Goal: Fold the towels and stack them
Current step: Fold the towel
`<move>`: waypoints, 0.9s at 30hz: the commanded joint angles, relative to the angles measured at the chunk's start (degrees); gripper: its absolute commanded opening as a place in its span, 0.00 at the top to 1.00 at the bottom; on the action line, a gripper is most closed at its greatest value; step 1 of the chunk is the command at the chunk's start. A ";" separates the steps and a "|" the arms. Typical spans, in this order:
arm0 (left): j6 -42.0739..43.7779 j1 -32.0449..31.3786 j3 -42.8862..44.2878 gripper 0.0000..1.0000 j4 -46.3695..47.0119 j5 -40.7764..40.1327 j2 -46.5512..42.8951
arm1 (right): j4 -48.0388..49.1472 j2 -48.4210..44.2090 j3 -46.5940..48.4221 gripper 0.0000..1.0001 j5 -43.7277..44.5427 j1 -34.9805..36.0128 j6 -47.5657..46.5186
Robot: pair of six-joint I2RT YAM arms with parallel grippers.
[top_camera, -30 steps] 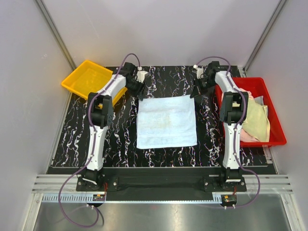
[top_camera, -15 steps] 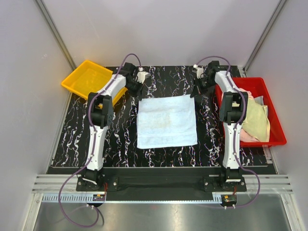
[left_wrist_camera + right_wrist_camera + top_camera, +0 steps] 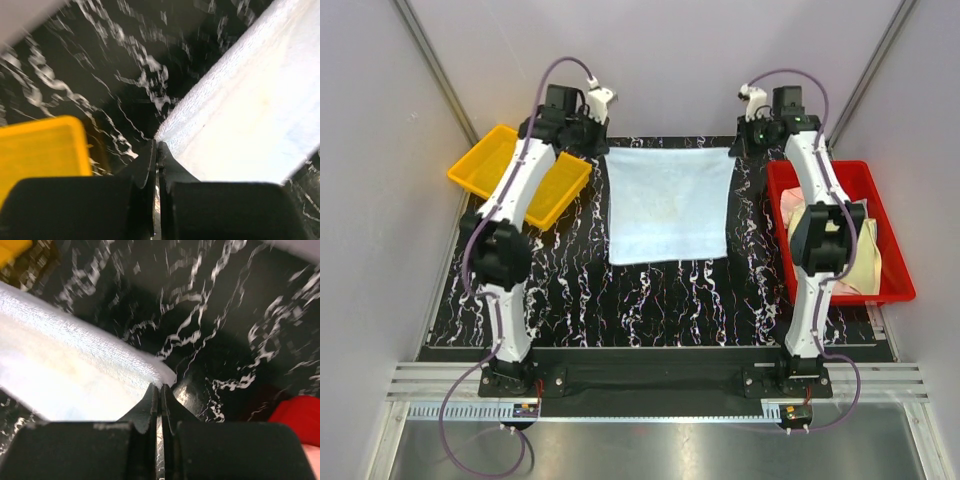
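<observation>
I am watching a light blue towel point(image 3: 668, 205) hanging spread out over the far middle of the black marbled table point(image 3: 570, 290). My left gripper point(image 3: 601, 148) is pinching its far left corner, jaws closed tight on the cloth. My right gripper point(image 3: 736, 148) is clamping the far right corner the same way. A pale yellow towel point(image 3: 865, 250) is lying crumpled in the red tray point(image 3: 895, 290) at the right. A yellow tray point(image 3: 485, 165) is sitting at the far left.

Light blue towel point(image 3: 668, 205), spread, far-centre
</observation>
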 commanded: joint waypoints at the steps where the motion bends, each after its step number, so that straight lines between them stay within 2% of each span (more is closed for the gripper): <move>1: 0.61 0.38 -1.04 1.00 3.57 -2.70 -8.25 | 5.24 -11.70 -0.87 1.00 2.69 0.02 0.71; 8: 0.00 0.38 -5.96 1.00 3.39 -0.34 -19.23 | 9.46 -27.69 -11.39 1.00 -0.38 0.02 0.19; 14: -0.80 -0.41 -9.56 1.00 -0.21 3.27 -29.33 | 2.44 -41.03 -17.81 1.00 1.89 1.07 -1.04; 21: -3.60 -3.67 -16.76 1.00 -5.05 4.50 -40.76 | 0.50 -58.35 -29.86 1.00 3.31 1.96 1.50; 24: -5.53 -3.67 -19.67 1.00 -4.52 3.72 -42.88 | 2.50 -61.80 -33.29 1.00 3.22 1.96 2.47; 27: -6.59 -3.75 -19.68 1.00 -5.14 2.22 -39.47 | 5.32 -60.23 -35.85 1.00 3.39 1.95 2.65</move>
